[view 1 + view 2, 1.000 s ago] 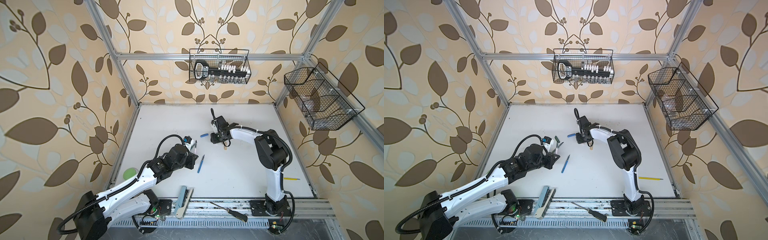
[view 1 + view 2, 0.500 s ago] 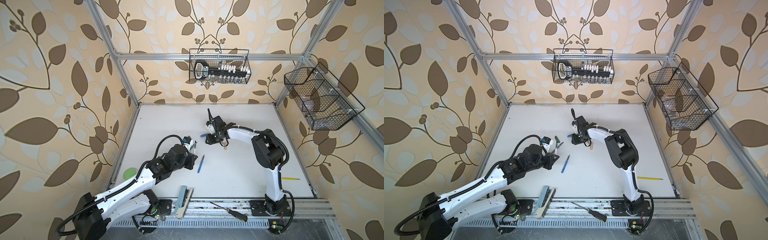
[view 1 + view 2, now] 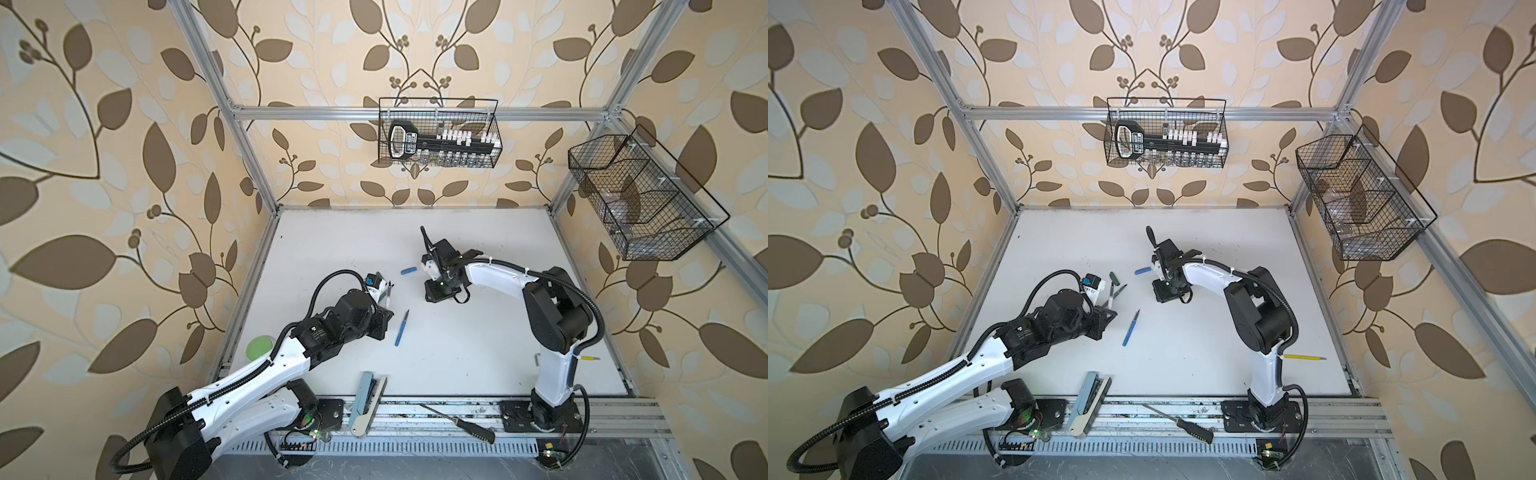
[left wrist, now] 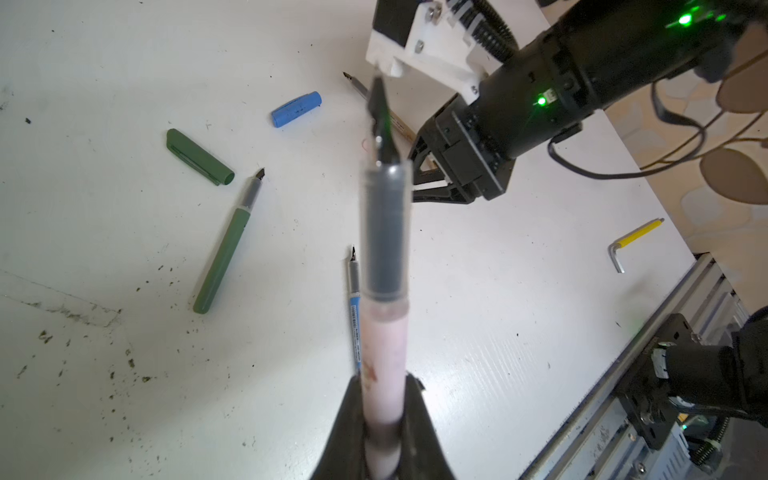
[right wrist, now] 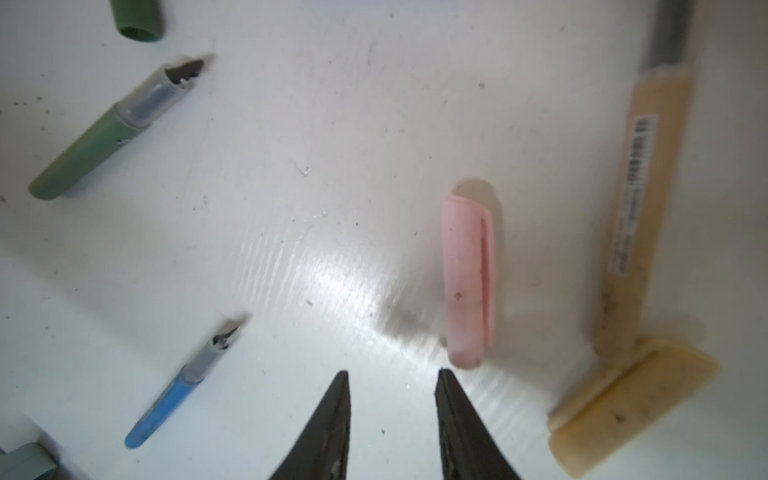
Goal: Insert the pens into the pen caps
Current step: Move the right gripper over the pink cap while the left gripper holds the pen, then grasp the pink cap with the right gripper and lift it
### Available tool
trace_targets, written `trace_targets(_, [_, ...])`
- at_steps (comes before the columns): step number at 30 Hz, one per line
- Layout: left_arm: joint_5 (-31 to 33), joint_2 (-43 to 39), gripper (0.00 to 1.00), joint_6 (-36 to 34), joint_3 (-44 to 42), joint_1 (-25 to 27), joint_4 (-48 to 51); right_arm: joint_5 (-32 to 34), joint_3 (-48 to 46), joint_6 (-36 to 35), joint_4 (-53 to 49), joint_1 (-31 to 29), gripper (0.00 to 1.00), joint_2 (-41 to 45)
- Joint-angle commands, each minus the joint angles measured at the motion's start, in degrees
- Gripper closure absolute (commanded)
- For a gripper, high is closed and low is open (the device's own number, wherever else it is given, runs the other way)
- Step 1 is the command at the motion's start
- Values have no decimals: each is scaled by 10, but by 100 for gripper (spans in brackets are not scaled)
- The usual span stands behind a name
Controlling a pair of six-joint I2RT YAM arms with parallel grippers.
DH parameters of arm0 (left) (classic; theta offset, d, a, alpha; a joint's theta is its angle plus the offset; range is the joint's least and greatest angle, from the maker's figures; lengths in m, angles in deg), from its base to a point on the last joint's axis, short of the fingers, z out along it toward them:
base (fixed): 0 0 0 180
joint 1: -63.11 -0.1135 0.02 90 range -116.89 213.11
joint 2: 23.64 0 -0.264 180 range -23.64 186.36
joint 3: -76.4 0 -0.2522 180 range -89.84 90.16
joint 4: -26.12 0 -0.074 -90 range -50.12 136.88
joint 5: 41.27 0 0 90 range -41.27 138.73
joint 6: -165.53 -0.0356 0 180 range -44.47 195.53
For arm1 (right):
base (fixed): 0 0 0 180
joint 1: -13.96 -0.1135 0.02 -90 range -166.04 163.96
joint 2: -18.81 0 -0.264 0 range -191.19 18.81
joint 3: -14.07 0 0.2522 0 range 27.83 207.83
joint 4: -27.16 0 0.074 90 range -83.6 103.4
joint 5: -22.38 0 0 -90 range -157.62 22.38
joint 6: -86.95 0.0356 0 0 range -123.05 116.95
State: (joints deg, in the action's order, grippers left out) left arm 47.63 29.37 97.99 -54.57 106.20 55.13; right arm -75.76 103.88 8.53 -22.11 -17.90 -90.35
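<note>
In both top views the left gripper [image 3: 387,318] is seen raised over the white worktop [image 3: 478,353]. A blue pen [image 3: 402,328] is laid just beside it, and a blue cap [image 3: 409,271] near the right gripper [image 3: 436,296]. A white label is carried by the black holder [image 3: 409,143] in the wire basket [image 3: 495,124] on the back wall; its writing cannot be read.

In the left wrist view the left gripper [image 4: 384,399] is shown clamped on the pink pen [image 4: 384,340], whose dark tip is pointed away from the camera. A green pen [image 4: 224,253] and a green cap [image 4: 199,157] are laid near each other on the worktop, not touching. Print on the blue pen's [image 4: 354,303] barrel is too fine to be read.

In the right wrist view the right gripper [image 5: 392,374] is held with its jaws apart and nothing between them. The pink cap [image 5: 467,278] is laid just beside one fingertip [image 5: 451,395]. A barcode and unreadable small print are borne by the tan pen [image 5: 636,208], and the tan cap [image 5: 631,403] is laid crosswise against its end.
</note>
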Motion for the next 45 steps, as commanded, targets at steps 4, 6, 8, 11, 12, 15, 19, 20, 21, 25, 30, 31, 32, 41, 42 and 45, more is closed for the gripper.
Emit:
trace_targets(4, [8, 8, 90, -17, 5, -1, -21, 101, 12, 30, -15, -9, 64, 40])
trace_targets(6, [12, 13, 90, -17, 8, -1, -21, 134, 33, 36, -22, -11, 65, 21])
trace_targets(8, [12, 17, 90, -17, 11, -1, -21, 154, 55, 37, -32, -17, 66, -3])
trace_targets(11, [10, 20, 90, -17, 15, -1, -24, 167, 86, 33, -41, -30, 66, -35])
trace_targets(12, [8, 19, 90, -18, 16, -1, -24, 173, 96, 31, -45, -33, 66, -44])
trace_targets(15, [10, 18, 90, -21, 16, -1, -23, 197, 124, 22, -65, -43, 68, -73])
trace_targets(19, [11, 17, 90, -21, 15, -1, -19, 212, 134, 16, -72, -45, 70, -93])
trace_targets(20, [12, 18, 91, -21, 15, -1, -19, 212, 134, 15, -70, -45, 72, -96])
trace_targets(21, [14, 18, 90, -21, 15, -1, -16, 211, 135, 14, -70, -45, 73, -100])
trace_targets(25, [17, 17, 90, -22, 15, -1, -15, 211, 142, 11, -69, -48, 75, -113])
trace_targets(30, [17, 17, 90, -22, 15, -1, -11, 220, 152, 6, -72, -52, 77, -131])
trace_targets(31, [17, 17, 90, -22, 15, -1, -10, 222, 153, 6, -71, -54, 77, -134])
trace_targets(32, [17, 16, 90, -22, 15, -1, -9, 222, 153, 6, -71, -54, 77, -136])
trace_targets(41, [21, 8, 90, -21, 6, -1, -10, 253, 161, 6, -77, -61, 78, -151])
trace_targets(42, [22, 8, 90, -21, 5, -1, -10, 255, 161, 6, -78, -61, 78, -151])
trace_targets(45, [22, 7, 90, -21, 2, -1, -13, 256, 163, 5, -79, -61, 79, -155])
